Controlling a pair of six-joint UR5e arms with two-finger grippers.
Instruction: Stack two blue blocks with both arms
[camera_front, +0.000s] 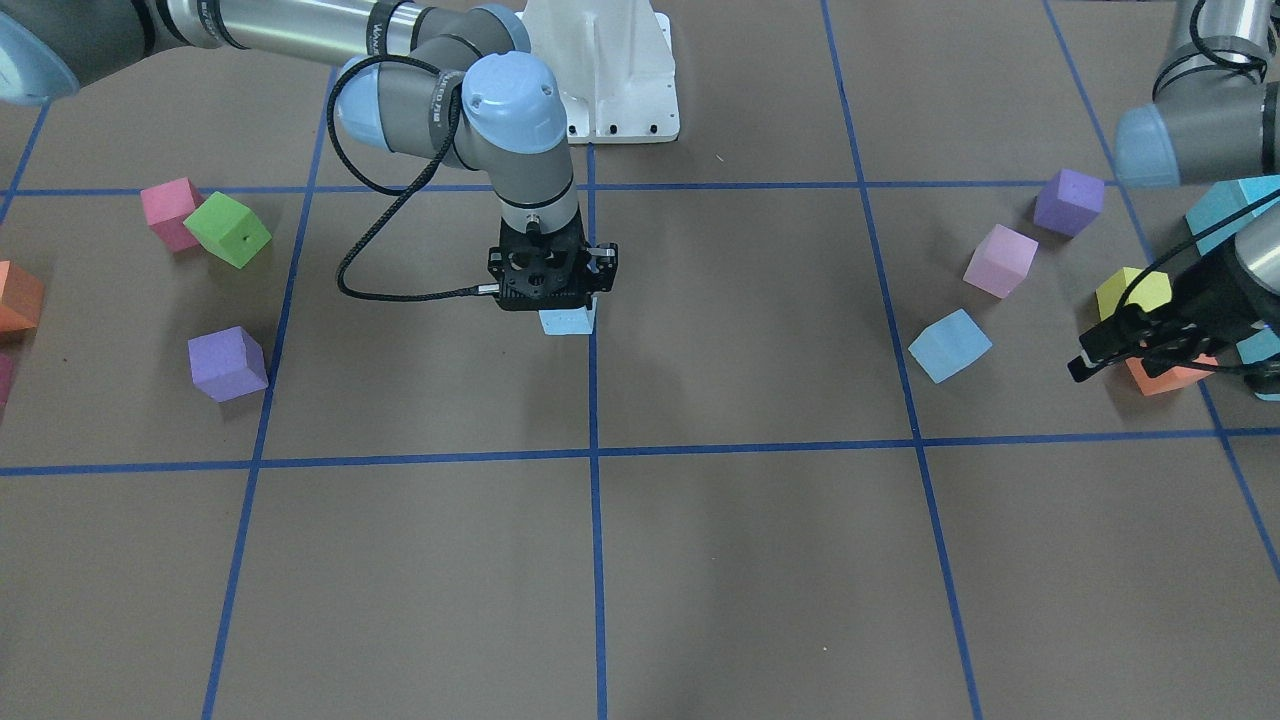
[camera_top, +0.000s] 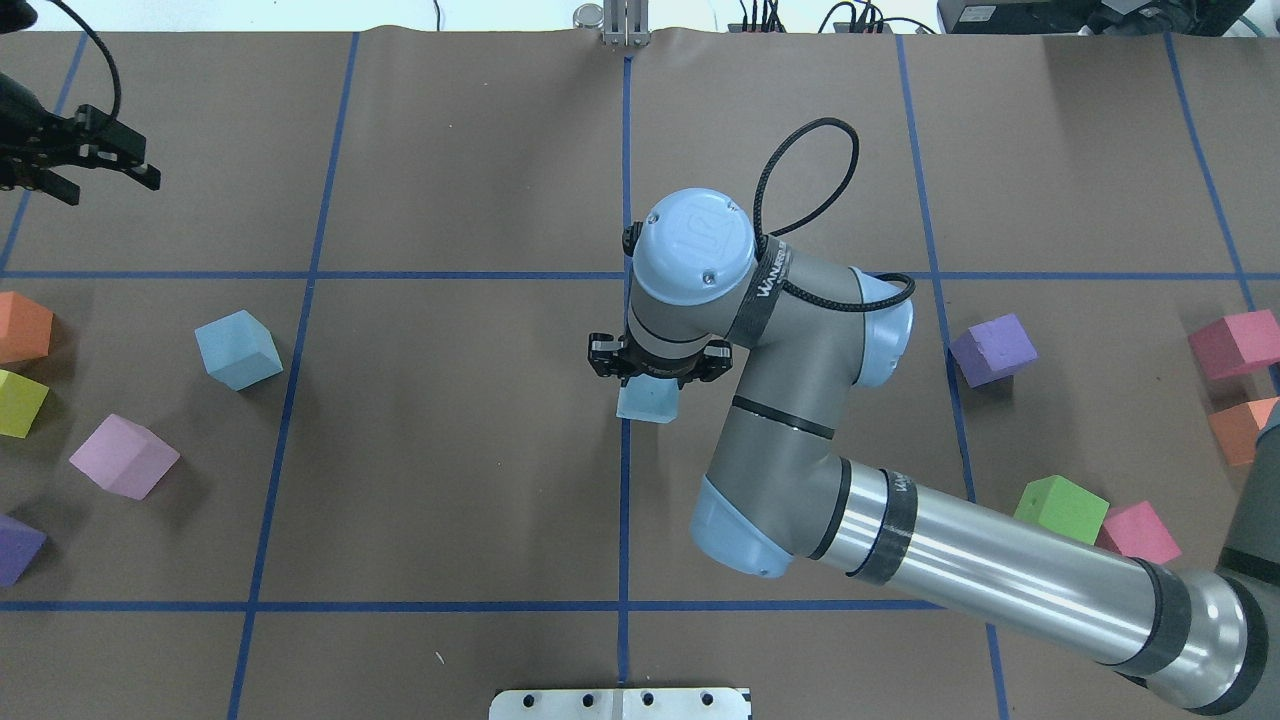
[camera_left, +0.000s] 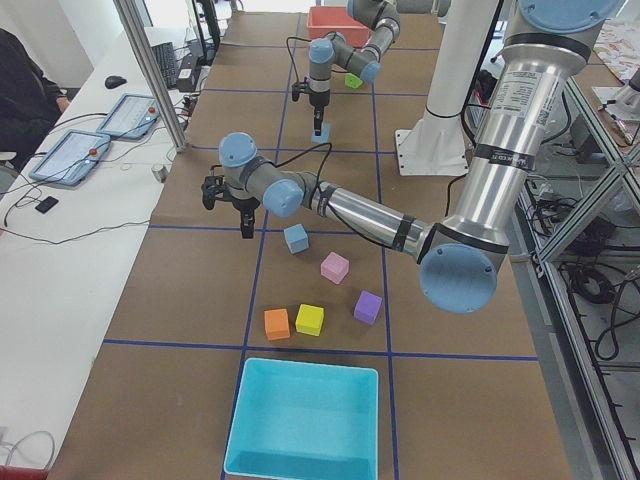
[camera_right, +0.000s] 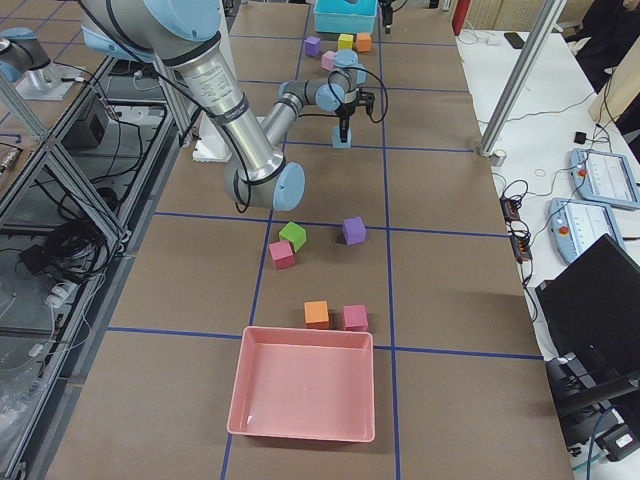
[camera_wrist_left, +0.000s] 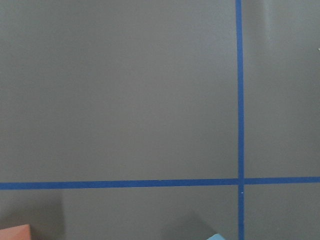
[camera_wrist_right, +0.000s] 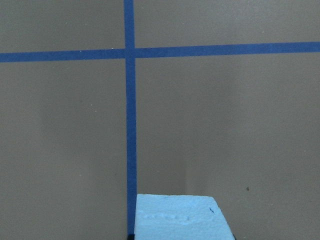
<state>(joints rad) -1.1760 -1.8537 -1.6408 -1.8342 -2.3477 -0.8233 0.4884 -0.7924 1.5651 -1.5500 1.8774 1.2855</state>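
One pale blue block (camera_top: 648, 400) is held above the table's centre, by a blue tape line, in my right gripper (camera_top: 655, 375). The right gripper points straight down and is shut on this block (camera_front: 567, 320), which fills the bottom of the right wrist view (camera_wrist_right: 180, 217). The block is clear of the table. The second blue block (camera_top: 238, 348) lies free on my left side (camera_front: 950, 345). My left gripper (camera_top: 112, 190) is open and empty, raised beyond that block toward the table's far edge (camera_front: 1120, 362).
Pink (camera_top: 124, 456), yellow (camera_top: 20, 402), orange (camera_top: 22, 327) and purple (camera_top: 18, 548) cubes lie left. Purple (camera_top: 993, 349), green (camera_top: 1062, 508) and pink (camera_top: 1140, 533) cubes lie right. A turquoise bin (camera_left: 305, 420) and a red bin (camera_right: 303, 385) stand at the table's ends.
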